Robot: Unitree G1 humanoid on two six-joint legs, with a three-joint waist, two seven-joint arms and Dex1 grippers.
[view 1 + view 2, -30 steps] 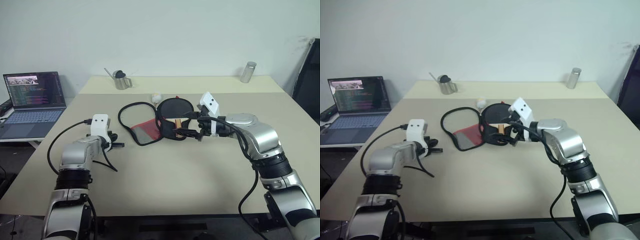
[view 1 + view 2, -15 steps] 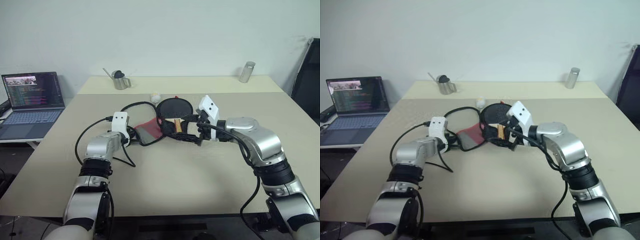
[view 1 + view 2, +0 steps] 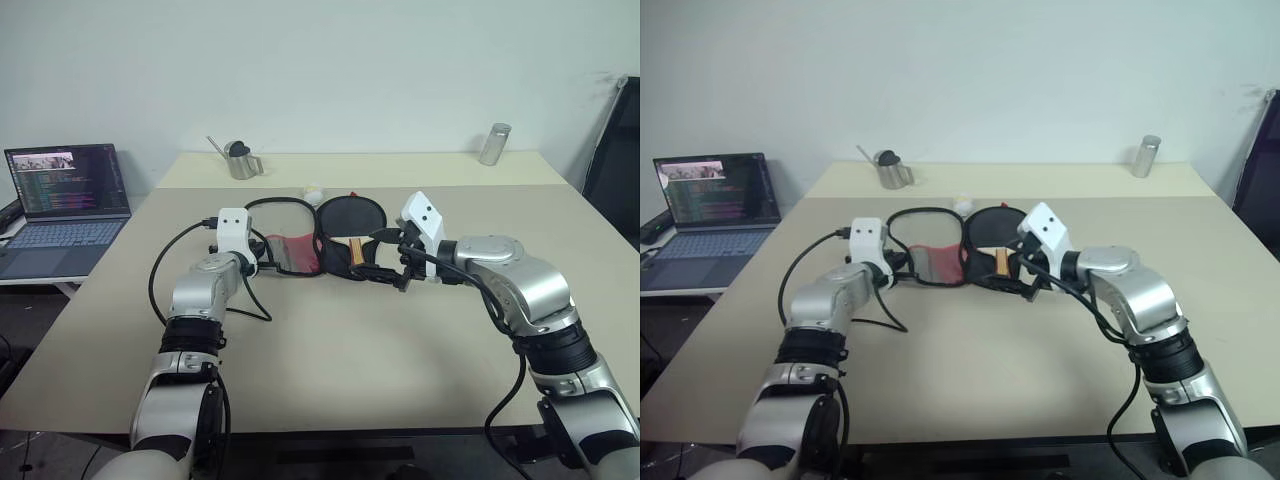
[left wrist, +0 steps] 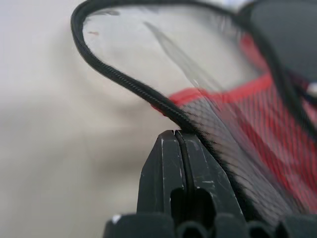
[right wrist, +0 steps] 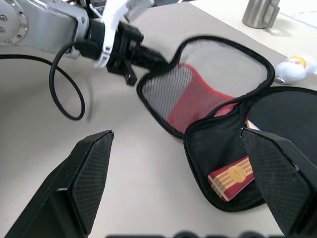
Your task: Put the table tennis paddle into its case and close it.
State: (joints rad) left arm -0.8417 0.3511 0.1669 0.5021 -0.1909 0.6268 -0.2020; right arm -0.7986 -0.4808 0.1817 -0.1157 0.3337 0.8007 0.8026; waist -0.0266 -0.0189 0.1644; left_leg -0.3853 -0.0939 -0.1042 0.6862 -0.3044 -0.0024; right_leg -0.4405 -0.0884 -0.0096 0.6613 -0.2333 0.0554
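The case (image 3: 290,250) lies unzipped on the table, its red and mesh flap (image 5: 198,94) raised at the near edge. In the other half rests the table tennis paddle (image 3: 350,215), black face up, striped handle (image 5: 232,177) pointing toward me. My left gripper (image 4: 174,134) is shut, and its tips press against the flap's black piped edge without pinching it. My right gripper (image 5: 176,135) hovers just above the handle end of the case. Its fingers are spread wide and hold nothing.
A small white toy figure sits just behind the case. A metal pitcher (image 3: 240,160) and a metal cylinder (image 3: 494,144) stand at the table's far edge. An open laptop (image 3: 65,195) is on a lower stand to the left. Bare tabletop (image 3: 350,340) lies in front of me.
My left arm has swung right and forward to the case, with its gripper shut throughout. The flap has been pushed up and toward the paddle. The right gripper has held still.
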